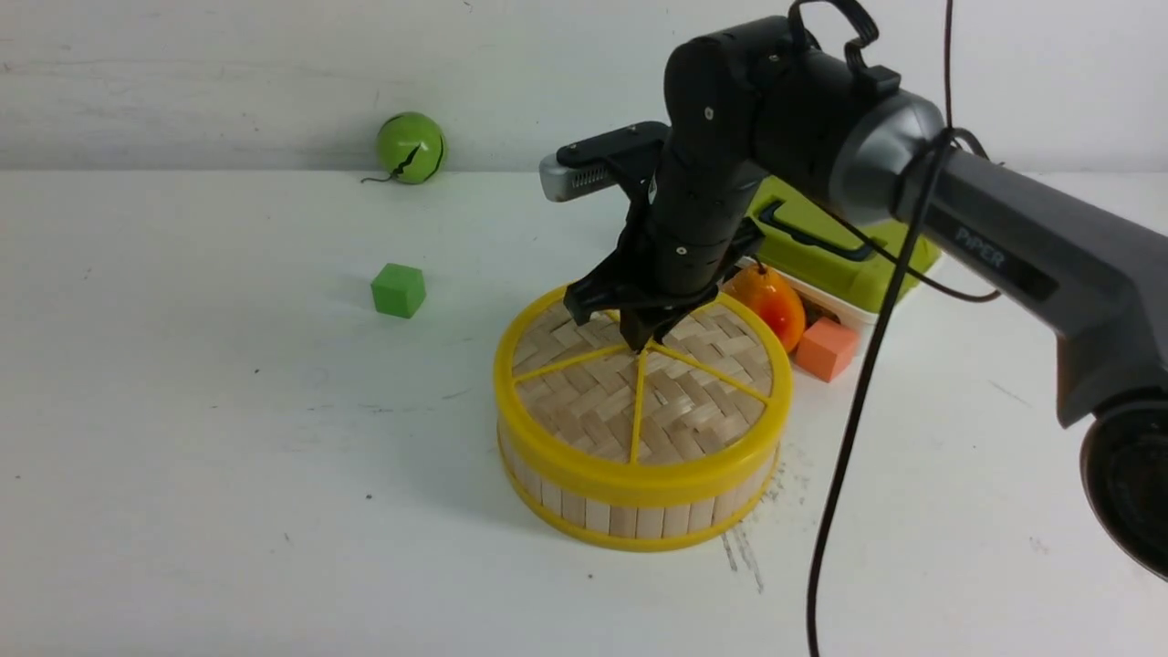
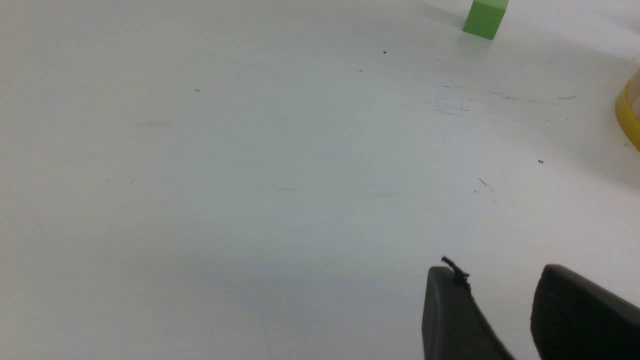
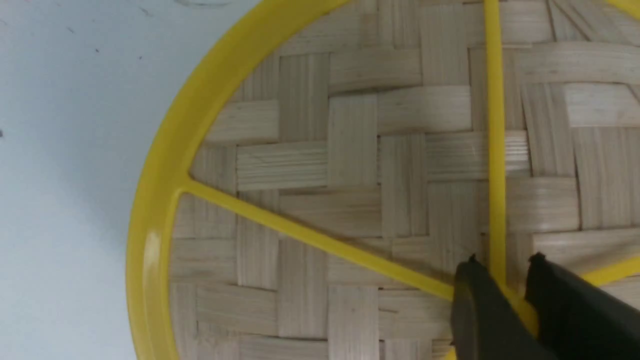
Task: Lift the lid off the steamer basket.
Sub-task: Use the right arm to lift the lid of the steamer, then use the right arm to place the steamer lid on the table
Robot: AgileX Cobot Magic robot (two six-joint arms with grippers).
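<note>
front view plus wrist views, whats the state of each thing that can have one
lid, seated on the steamer basket, not lifted
steamer basket, covered
right gripper, fingers shut on the yellow strips at the lid's centre
left gripper, fingers apart, holding nothing
box, green cover on top; whether it is fully shut cannot be told

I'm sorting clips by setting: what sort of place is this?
Probably a robot lab bench, not a kitchen: a plain white tabletop against a blank wall, a black robot arm, and a small green cube lying loose.
</note>
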